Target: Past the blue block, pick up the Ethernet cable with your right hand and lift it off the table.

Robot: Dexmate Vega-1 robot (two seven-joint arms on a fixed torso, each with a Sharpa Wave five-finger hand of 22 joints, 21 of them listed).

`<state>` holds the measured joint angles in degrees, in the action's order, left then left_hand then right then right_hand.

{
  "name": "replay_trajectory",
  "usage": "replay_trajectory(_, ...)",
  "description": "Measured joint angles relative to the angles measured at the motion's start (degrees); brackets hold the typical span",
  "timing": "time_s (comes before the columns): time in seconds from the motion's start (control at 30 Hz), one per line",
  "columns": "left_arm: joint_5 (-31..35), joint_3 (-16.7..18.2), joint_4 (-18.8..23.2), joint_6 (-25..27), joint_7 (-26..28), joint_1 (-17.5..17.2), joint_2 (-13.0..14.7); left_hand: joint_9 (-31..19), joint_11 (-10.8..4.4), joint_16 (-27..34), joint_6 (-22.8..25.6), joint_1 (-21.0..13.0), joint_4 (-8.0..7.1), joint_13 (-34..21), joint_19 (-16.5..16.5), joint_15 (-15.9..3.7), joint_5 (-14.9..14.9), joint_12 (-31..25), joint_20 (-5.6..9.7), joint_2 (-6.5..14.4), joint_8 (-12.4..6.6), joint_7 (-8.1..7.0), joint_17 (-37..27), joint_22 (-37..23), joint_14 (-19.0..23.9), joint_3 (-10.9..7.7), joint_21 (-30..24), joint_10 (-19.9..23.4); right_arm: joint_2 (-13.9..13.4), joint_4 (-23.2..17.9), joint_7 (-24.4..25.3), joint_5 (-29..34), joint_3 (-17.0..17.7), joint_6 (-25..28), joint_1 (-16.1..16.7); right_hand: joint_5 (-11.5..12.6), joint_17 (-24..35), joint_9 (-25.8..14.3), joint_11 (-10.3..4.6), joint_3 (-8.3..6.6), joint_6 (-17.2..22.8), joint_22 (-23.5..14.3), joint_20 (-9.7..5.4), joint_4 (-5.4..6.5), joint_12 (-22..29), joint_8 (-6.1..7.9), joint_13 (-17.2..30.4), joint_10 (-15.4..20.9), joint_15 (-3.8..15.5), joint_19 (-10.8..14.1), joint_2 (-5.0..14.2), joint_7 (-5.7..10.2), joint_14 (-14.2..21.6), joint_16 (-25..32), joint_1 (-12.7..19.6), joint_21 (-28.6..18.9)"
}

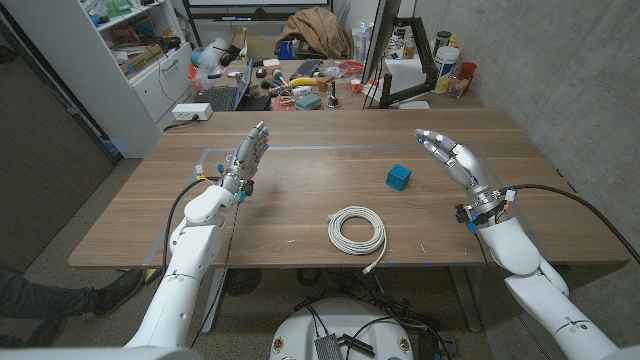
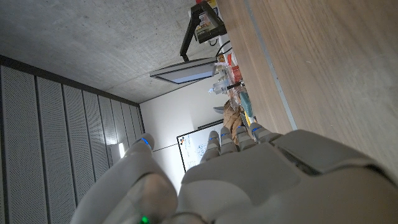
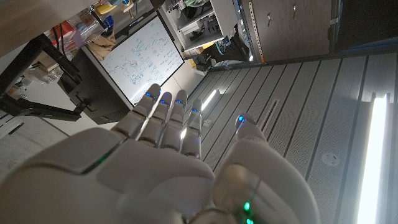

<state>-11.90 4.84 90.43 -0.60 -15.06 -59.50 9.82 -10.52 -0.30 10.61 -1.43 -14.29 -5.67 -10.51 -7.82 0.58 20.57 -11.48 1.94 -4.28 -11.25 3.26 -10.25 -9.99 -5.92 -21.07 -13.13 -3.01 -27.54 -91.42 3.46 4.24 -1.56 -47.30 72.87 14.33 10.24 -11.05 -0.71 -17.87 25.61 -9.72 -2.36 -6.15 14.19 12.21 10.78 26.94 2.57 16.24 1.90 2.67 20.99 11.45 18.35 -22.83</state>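
Note:
A white Ethernet cable (image 1: 357,230) lies coiled on the wooden table (image 1: 300,190) near its front edge, one plug end trailing toward the edge. A small blue block (image 1: 399,177) stands beyond it, slightly to the right. My right hand (image 1: 452,157) hovers to the right of the block, fingers stretched out, holding nothing. My left hand (image 1: 245,160) is raised over the left part of the table, fingers straight, empty. The wrist views show the palm sides of the left hand (image 2: 261,180) and the right hand (image 3: 155,168) with extended fingers.
Behind the table's far edge sit cluttered desks with a laptop (image 1: 222,93), a monitor arm (image 1: 405,95), bottles and a cup (image 1: 462,78). A white shelf unit (image 1: 140,60) stands at the back left. A black cable (image 1: 570,195) runs from my right wrist.

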Motion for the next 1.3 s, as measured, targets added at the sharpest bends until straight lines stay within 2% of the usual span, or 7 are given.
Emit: replay_trajectory(1.3, -0.5, -0.1, -1.9, -0.8, -0.8, 1.3, -0.1, 0.0, 0.00, 0.0, 0.3, 0.0, -0.10, 0.0, 0.0, 0.00, 0.0, 0.0, 0.00, 0.0, 0.00, -0.31, 0.0, -0.3, 0.0, 0.39, 0.4, 0.0, -1.8, -5.7, 6.2, 14.4, 1.2, 0.5, 3.6, 0.7, 0.0, 0.0, 0.01, 0.24, -0.2, 0.0, 0.11, -0.24, -0.5, -0.18, 0.0, 0.0, 0.00, 0.5, -0.23, 0.20, 0.0, -0.3, -0.2, 1.2)
